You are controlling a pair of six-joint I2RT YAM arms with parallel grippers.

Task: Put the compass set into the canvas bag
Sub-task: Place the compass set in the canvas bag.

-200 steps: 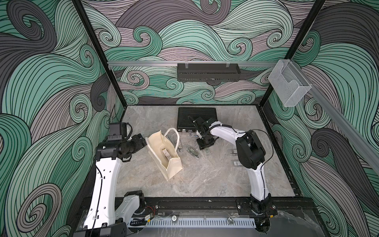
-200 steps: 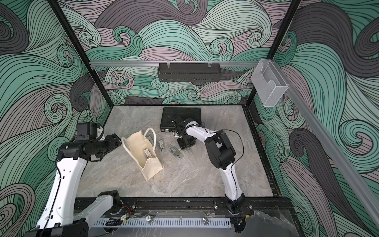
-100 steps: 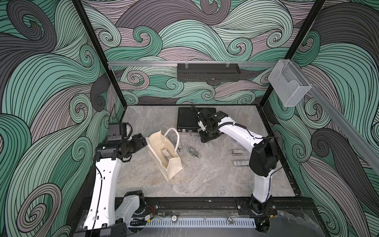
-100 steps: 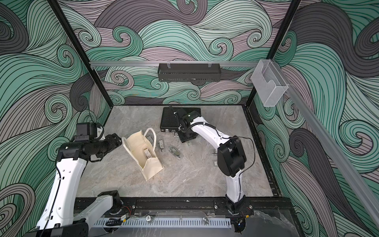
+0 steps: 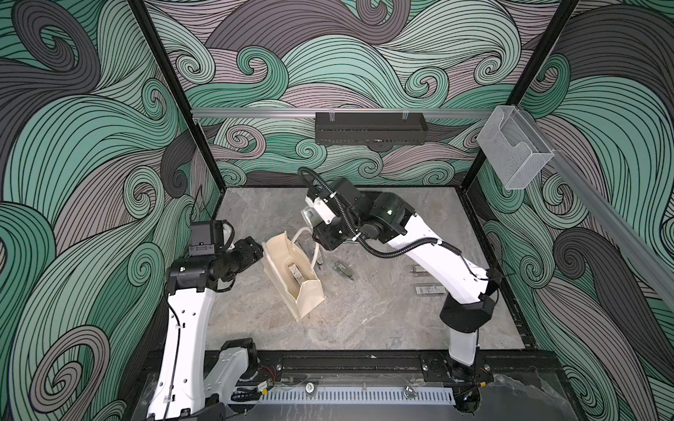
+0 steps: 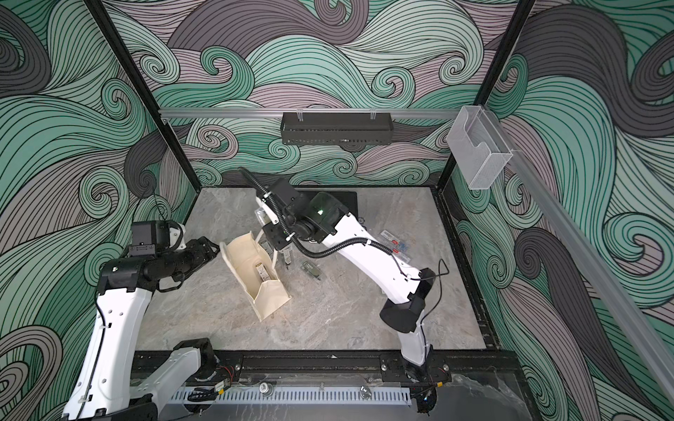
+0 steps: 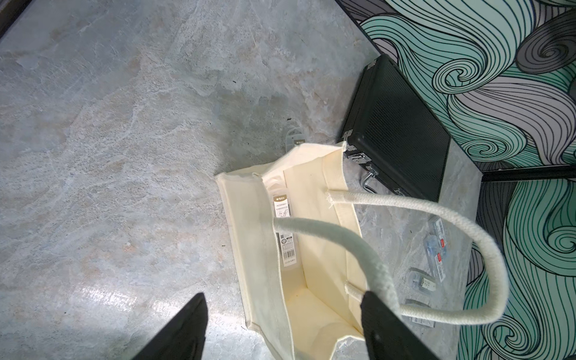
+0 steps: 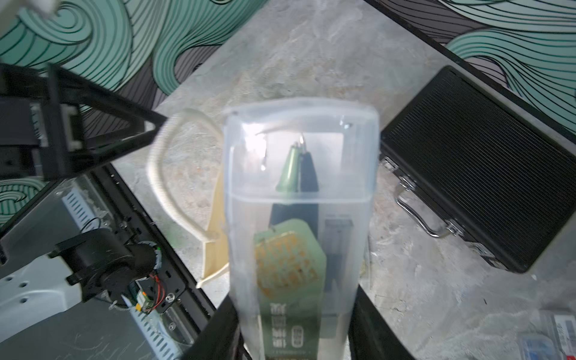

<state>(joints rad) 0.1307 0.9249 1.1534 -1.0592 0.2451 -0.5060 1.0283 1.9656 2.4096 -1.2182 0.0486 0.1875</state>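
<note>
The compass set is a clear plastic case with a green and black compass inside. My right gripper is shut on its lower end, one finger on each side. In both top views the held case hangs above the table, just behind the far end of the canvas bag. The cream bag stands open with a white-labelled case inside. My left gripper is open at the bag's far left end, with the nearer handle running past one finger.
A black ribbed briefcase lies at the back of the table, behind the bag. Several small clear cases lie loose to the bag's right. A black tray and a clear holder hang on the walls.
My right arm has risen from the table beside the briefcase and swung left toward the bag, carrying the compass set. The left arm and the bag have not moved.
</note>
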